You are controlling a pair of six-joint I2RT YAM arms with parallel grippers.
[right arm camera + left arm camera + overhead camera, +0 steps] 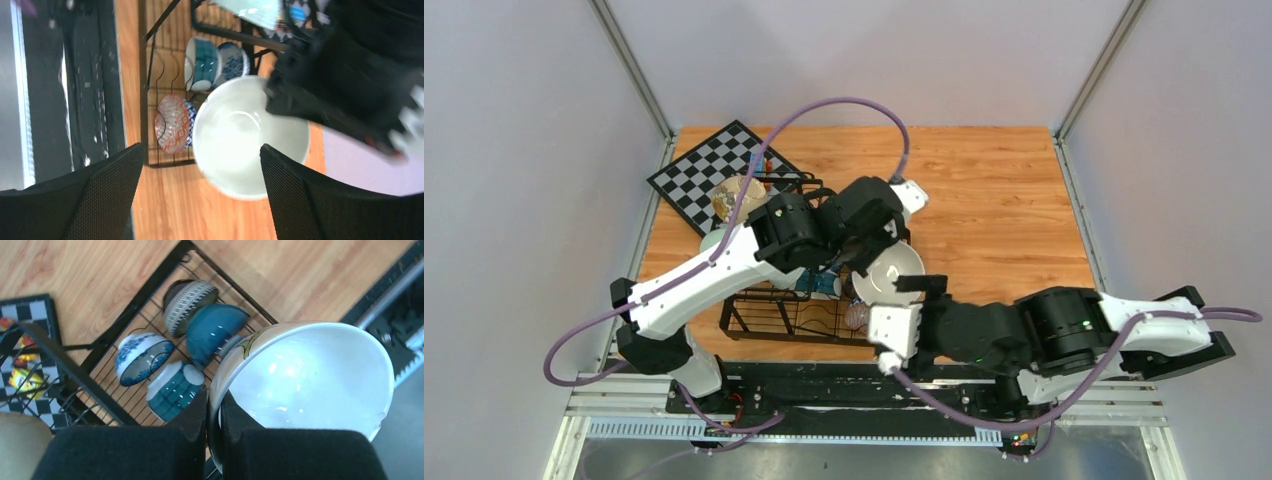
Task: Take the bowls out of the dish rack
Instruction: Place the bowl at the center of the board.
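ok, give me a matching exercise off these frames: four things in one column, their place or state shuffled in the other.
Things
1. white bowl
2. red patterned bowl
3. right gripper
4. chessboard

Place or state
A. flat on the table, at its far left corner
B. open, gripping nothing
C. clamped by its rim in the left gripper
D. sitting in the dish rack

Pairs: 1-C, 2-D, 3-B, 4-A
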